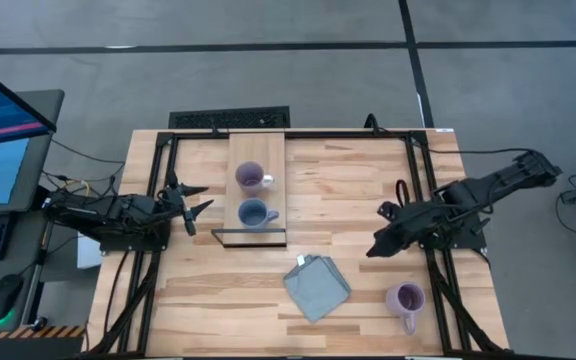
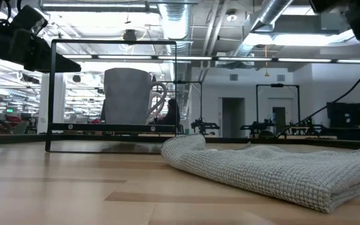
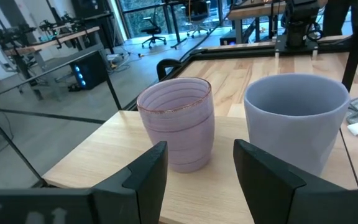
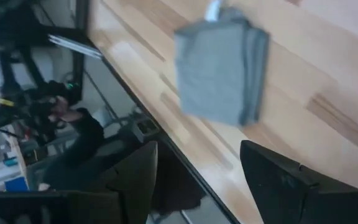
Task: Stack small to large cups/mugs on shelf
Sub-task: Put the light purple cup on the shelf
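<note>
On the light-wood shelf [image 1: 257, 150] stand a lilac mug [image 1: 250, 177] and, nearer its dark front edge, a dusty blue mug [image 1: 253, 213]. Both show in the left wrist view, the lilac mug [image 3: 178, 130] beside the blue mug [image 3: 296, 118]. A second lilac mug [image 1: 405, 298] stands on the tabletop near the near right corner. My left gripper [image 1: 196, 201] hovers open just left of the shelf, pointing at the mugs. My right gripper [image 1: 376, 246] is open above the table's right side, between the cloth and the frame.
A folded grey-blue cloth [image 1: 317, 287] lies on the tabletop near the near edge, filling the low view's foreground [image 2: 280, 169]. A black frame [image 1: 416, 180] runs along the table's sides. A computer case sits beyond the far edge; monitors stand to the left.
</note>
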Controlling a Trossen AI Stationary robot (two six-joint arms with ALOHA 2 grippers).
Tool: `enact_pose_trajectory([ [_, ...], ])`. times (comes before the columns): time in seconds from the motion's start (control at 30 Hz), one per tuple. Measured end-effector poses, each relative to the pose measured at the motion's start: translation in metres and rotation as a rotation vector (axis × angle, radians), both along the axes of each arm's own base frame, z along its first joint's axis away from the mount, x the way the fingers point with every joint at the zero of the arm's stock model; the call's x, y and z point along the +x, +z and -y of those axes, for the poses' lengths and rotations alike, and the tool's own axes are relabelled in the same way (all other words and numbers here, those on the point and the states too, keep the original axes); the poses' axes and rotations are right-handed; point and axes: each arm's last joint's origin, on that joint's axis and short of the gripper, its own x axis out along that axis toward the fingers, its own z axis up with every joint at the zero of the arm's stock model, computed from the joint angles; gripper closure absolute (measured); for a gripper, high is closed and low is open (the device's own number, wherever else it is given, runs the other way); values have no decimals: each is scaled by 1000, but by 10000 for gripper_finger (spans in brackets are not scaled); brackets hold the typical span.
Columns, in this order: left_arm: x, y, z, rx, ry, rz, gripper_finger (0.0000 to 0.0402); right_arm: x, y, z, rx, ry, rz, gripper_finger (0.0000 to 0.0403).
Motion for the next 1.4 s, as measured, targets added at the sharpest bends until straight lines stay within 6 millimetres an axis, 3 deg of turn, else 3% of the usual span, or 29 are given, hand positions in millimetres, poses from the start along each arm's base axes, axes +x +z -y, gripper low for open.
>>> enact_pose_trajectory([
  [0.17,0,0,0,0,0,-1,225,2,27,-12,3,-25,17,150],
  [0.33,-1,-3,0,5,0,-28,225,-1,31,-30,-11,-47,-216,150],
  [0.57,-1,-3,0,6,1,-37,225,2,41,-68,13,-58,-313,150],
  [0.73,-1,-3,0,5,1,-37,225,-4,42,-96,34,-135,-455,150],
  [1.03,-1,-3,0,4,1,-36,225,-6,35,-146,38,-197,-548,150],
  [1.4,-1,-3,0,2,1,-35,225,-12,17,-177,-53,-137,-585,150],
])
